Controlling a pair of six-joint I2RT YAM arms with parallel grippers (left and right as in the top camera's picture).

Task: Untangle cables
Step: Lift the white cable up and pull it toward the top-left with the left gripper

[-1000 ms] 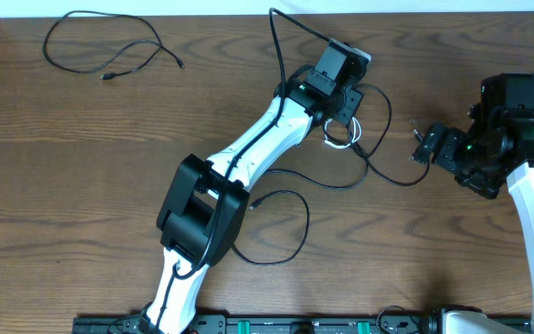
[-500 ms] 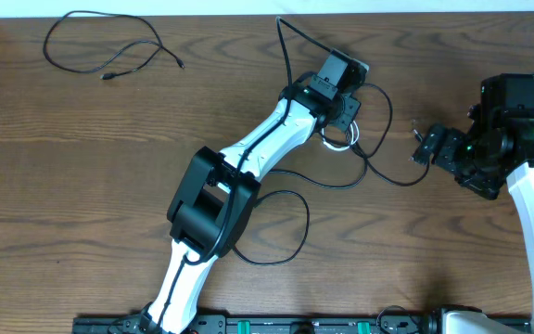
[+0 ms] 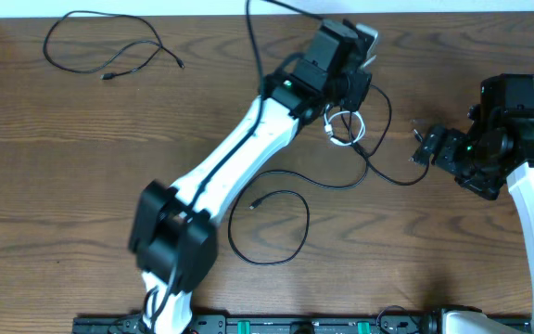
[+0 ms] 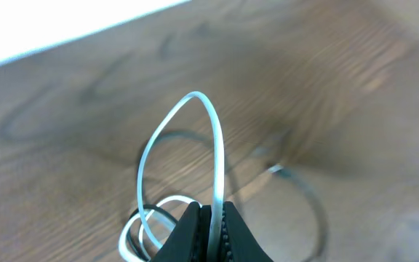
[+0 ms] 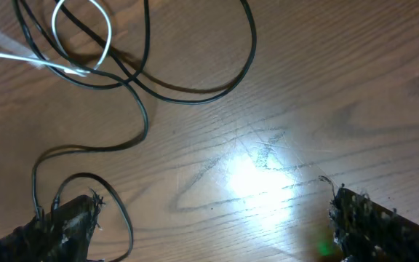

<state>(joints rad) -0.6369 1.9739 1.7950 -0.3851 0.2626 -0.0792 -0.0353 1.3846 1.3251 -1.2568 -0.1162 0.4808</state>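
My left gripper (image 3: 339,100) is shut on the white cable (image 3: 343,128) and holds it up near the table's far edge. In the left wrist view the jaws (image 4: 213,222) pinch the white cable (image 4: 195,109), which arches above them and coils below. A long black cable (image 3: 297,211) runs from a loop at the centre up through the white coil and on toward my right gripper (image 3: 425,148). That gripper (image 5: 217,233) is open and empty, with the black cable (image 5: 144,109) looping beside its left finger. A second black cable (image 3: 109,46) lies apart at the far left.
The left arm's own thicker black cord (image 3: 248,37) rises above the far edge. The wooden table (image 3: 63,186) ends at a white wall at the top. A rail (image 3: 276,325) runs along the front edge.
My left arm has stretched out and moved up toward the far edge, lifting the white cable with it. Its elbow swung left. The right arm has not moved.
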